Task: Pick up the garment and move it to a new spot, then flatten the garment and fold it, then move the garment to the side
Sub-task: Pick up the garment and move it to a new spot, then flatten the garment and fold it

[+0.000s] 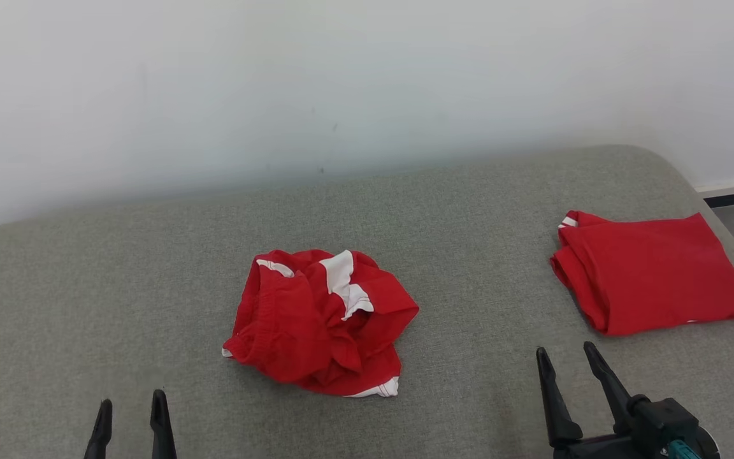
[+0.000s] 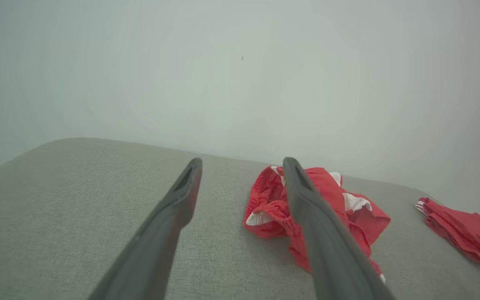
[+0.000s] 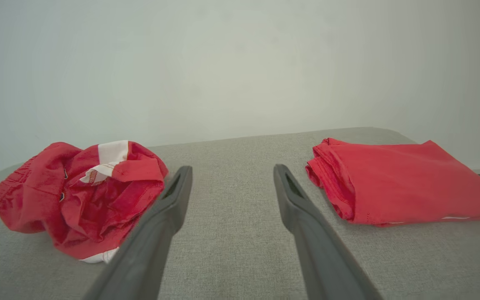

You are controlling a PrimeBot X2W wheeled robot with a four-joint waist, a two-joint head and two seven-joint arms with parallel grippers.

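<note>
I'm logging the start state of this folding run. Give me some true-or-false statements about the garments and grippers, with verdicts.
1. The crumpled garment lies heaped on the grey padded surface. True.
2. The left gripper holds the crumpled garment. False: it is open, apart from it.
3. A folded red garment lies to the heap's right. True.
4. The right gripper is shut. False: it is open and empty.
5. The two garments touch. False: bare surface separates them.
</note>
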